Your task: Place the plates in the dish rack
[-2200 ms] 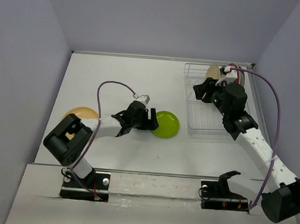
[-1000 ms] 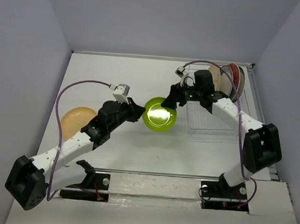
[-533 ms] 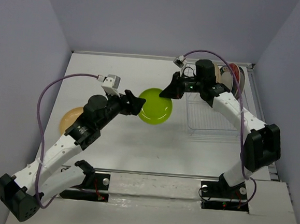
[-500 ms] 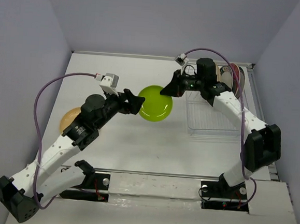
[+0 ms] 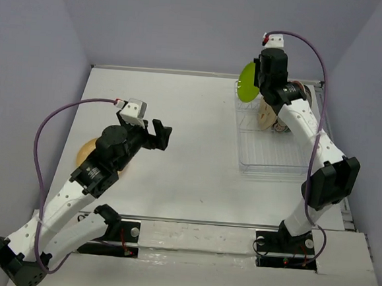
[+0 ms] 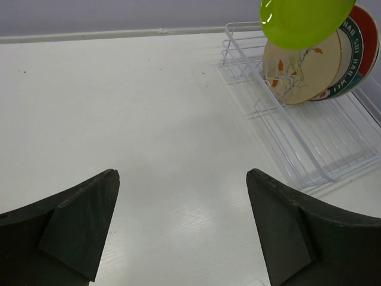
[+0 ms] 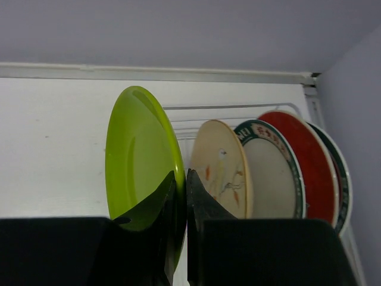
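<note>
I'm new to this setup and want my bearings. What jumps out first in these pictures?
The lime green plate, pinched upright by the right gripper, is raised above the far end of the dish rack. In that rack a beige bird plate and a red plate stand on edge. The left gripper hangs open and empty over the table.

bright, even overhead light, soft shadows, a faint sheen on the white table (image 6: 190, 223), all views sharp.
</note>
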`<state>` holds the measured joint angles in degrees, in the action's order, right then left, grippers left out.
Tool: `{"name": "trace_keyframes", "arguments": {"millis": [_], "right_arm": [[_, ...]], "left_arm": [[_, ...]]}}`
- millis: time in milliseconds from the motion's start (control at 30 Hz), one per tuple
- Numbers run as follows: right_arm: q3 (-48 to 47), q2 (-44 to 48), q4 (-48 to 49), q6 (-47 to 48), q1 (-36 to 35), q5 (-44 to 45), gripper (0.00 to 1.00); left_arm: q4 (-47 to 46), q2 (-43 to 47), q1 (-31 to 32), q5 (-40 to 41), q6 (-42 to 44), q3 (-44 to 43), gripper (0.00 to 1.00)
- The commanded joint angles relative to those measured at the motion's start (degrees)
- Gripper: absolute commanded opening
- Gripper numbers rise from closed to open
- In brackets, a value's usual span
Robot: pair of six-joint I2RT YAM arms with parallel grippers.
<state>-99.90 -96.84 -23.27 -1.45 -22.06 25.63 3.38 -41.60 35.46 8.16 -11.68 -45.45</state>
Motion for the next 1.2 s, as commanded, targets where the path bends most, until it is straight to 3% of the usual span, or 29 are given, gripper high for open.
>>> {"name": "trace_keyframes", "arguments": {"millis": [0, 400, 833, 967, 1100, 1167], "right_arm": [[-5.13, -3.62, -1.61, 7.95, 0.62, 17.52, 0.07], [-6.54, -11.35, -3.28, 12.53, 3.43, 17.53, 0.07], [-2.85, -15.05, -4.59, 7.52, 3.43, 6.72, 0.08], [-1.97, -14.00, -4.86, 5.85, 3.43, 3.73, 0.19], [-0.83, -11.02, -5.12, 4.88, 3.43, 0.22, 0.50], [-0.12, -9.78, -5.12, 4.00, 3.43, -1.80, 0.55]], "left_arm": [[-0.74, 1.26, -0.40, 0.80, 3.24, 0.01, 0.99], [-0.48, 0.56, -0.48, 1.06, 3.51, 0.19, 0.99], [-0.65, -4.36, -2.68, -1.56, 1.23, 0.36, 0.99], [-2.05, -6.38, -5.58, -6.39, -2.28, 0.54, 0.99], [-2.94, -10.32, -9.79, -10.27, -7.29, 0.98, 0.99], [-2.94, -11.65, -11.02, -11.06, -10.28, 1.24, 0.99]]}}
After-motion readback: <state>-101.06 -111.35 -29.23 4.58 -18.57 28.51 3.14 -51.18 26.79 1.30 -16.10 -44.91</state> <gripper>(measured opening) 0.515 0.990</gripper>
